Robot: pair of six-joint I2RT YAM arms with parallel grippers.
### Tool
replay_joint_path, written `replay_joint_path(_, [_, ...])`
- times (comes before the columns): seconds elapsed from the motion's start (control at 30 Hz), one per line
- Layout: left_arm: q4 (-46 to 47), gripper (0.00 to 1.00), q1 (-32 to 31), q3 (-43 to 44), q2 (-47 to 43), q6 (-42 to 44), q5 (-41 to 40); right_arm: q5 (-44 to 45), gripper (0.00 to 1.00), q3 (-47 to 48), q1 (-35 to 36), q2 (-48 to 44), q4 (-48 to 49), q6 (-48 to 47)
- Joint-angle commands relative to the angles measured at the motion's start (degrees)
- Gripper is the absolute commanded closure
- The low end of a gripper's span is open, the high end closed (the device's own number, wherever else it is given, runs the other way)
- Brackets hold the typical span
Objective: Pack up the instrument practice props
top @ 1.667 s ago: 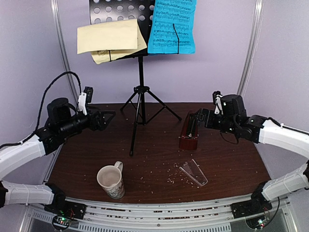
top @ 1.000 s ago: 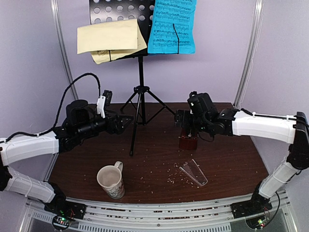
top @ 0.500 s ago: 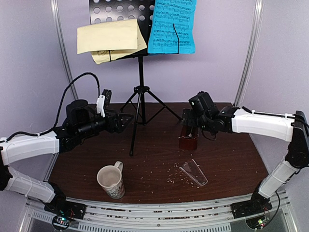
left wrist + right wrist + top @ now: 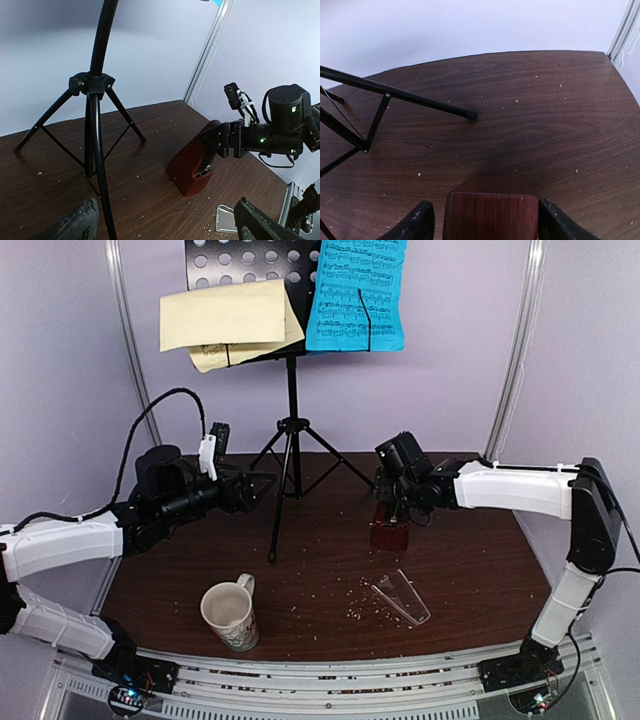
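The dark red-brown metronome [image 4: 390, 521] lies on the table right of centre, its top end between the fingers of my right gripper [image 4: 393, 499]. In the right wrist view the metronome [image 4: 490, 217] fills most of the gap in the right gripper [image 4: 485, 214], with a sliver of space at the left finger [image 4: 420, 222]. Its clear cover [image 4: 402, 597] lies apart, nearer the front. The black music stand [image 4: 291, 420] holds a blue sheet [image 4: 357, 292] and a pale yellow sheet [image 4: 225, 320]. My left gripper [image 4: 258, 487] hovers open beside the stand's pole [image 4: 95, 130].
A cream mug [image 4: 231, 615] stands at the front left of the brown table [image 4: 480, 570]. Crumbs are scattered around the cover. One stand leg [image 4: 415, 99] ends just beyond the metronome. The purple back wall is close behind the tripod.
My right gripper has slid a little back and left along the metronome, and its fingers have narrowed around it. The left arm has stayed still.
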Motion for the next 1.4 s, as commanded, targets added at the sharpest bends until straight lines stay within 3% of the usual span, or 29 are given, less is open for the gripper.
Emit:
replay_joint_path(0.0, [3.21, 0.02, -0.39, 0.01, 1.02, -0.34, 0.05, 1.36, 0.39, 0.55, 0.04, -0.26, 2.01, -0.60])
replay_joint_path(0.1, [2.84, 0.02, -0.36, 0.43, 1.34, -0.76, 0.20, 0.26, 0.48, -0.55, 0.32, -1.20, 3.09, -0.45])
replay_joint_path(0.5, [-1.07, 0.02, -0.38, 4.03, 2.52, -1.56, -2.08, -2.40, 0.51, -5.54, 6.89, -5.44, 8.51, 1.58])
replay_joint_path(1.17, [-1.00, 0.02, -0.37, 5.50, 4.61, -3.67, -0.88, -0.85, 0.49, 0.70, 24.97, 0.50, 4.13, 5.11])
replay_joint_path(1.37, [-1.38, 0.02, -0.41, 4.27, 2.48, -3.86, -1.89, -1.00, 0.40, 0.77, 25.88, 0.07, 5.73, 3.28])
